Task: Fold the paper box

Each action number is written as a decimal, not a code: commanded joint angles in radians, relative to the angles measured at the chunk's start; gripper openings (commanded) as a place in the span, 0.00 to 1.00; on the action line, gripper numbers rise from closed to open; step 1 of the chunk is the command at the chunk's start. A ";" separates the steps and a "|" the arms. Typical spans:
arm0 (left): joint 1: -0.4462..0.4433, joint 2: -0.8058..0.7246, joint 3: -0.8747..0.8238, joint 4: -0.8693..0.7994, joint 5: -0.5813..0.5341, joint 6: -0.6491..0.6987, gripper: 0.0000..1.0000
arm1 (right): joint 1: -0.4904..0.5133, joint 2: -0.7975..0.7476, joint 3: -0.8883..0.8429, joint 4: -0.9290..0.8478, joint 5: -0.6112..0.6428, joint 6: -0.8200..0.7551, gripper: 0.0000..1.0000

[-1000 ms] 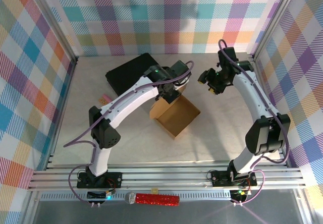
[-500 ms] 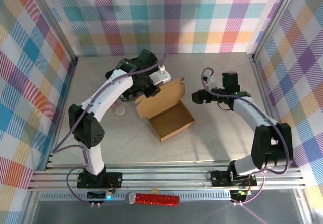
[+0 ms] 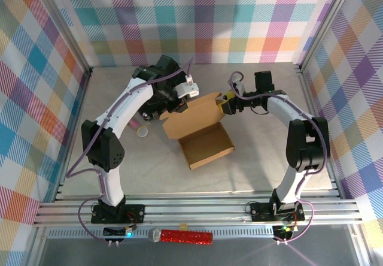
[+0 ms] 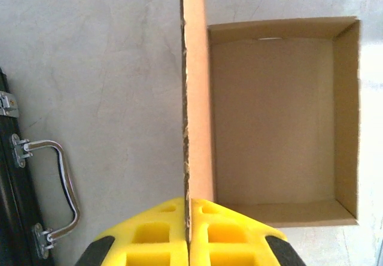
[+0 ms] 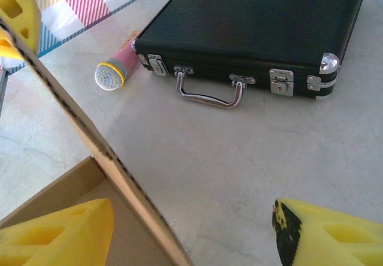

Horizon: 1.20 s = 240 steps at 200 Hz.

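Paper box (image 3: 206,147) is sitting open near the middle of the table (image 3: 119,170), with its lid (image 3: 194,115) standing up on the twelve o'clock side. At ten o'clock from it, a pink microphone (image 3: 136,124) is lying near a black case (image 5: 257,20). The left gripper (image 4: 189,233) is pinching the lid's edge tight at eleven o'clock. At one o'clock, the right gripper (image 3: 227,105) is holding its yellow fingers (image 5: 57,233) wide apart, with the lid's other edge between them.
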 commanded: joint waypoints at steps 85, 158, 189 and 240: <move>0.043 0.123 0.103 -0.022 0.077 0.005 0.00 | 0.038 0.078 0.107 -0.128 0.009 -0.108 0.44; 0.046 0.089 0.087 -0.019 0.093 0.001 0.00 | 0.009 0.084 0.100 -0.219 -0.117 -0.130 0.56; 0.048 0.101 0.110 -0.016 0.093 -0.003 0.00 | 0.017 0.129 0.136 -0.256 -0.137 -0.105 0.35; 0.051 0.106 0.117 -0.006 0.093 -0.022 0.00 | 0.028 0.146 0.176 -0.269 -0.080 -0.081 0.18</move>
